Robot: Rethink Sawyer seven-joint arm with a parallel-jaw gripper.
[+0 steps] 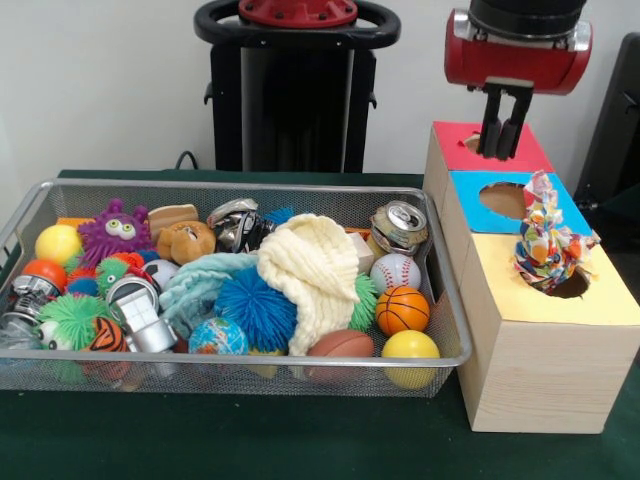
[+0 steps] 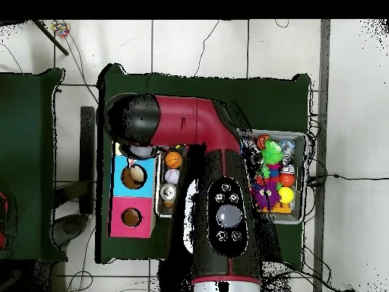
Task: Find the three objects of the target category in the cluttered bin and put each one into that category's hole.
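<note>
Hanging over the yellow panel at the near end of the wooden box (image 1: 540, 370), gripper (image 1: 503, 150) pointing down with its dark fingers close together and nothing between them (tips clear of the panel). Poking out of the hole in the near yellow panel (image 1: 600, 300), a patterned cloth (image 1: 545, 245) standing up in a crumpled peak, with the blue panel (image 1: 470, 190) lying behind. Sitting to the left, the wire bin (image 1: 30, 215) crowded with a cream knit cloth (image 1: 315, 270), a teal cloth (image 1: 200, 280), a blue spiky ball (image 1: 255, 305), a basketball (image 1: 403, 310), a baseball (image 1: 395, 272) and a crushed can (image 1: 400, 225).

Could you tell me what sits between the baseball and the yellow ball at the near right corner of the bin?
In the front view, a small basketball lies between the baseball and the yellow ball.
</note>
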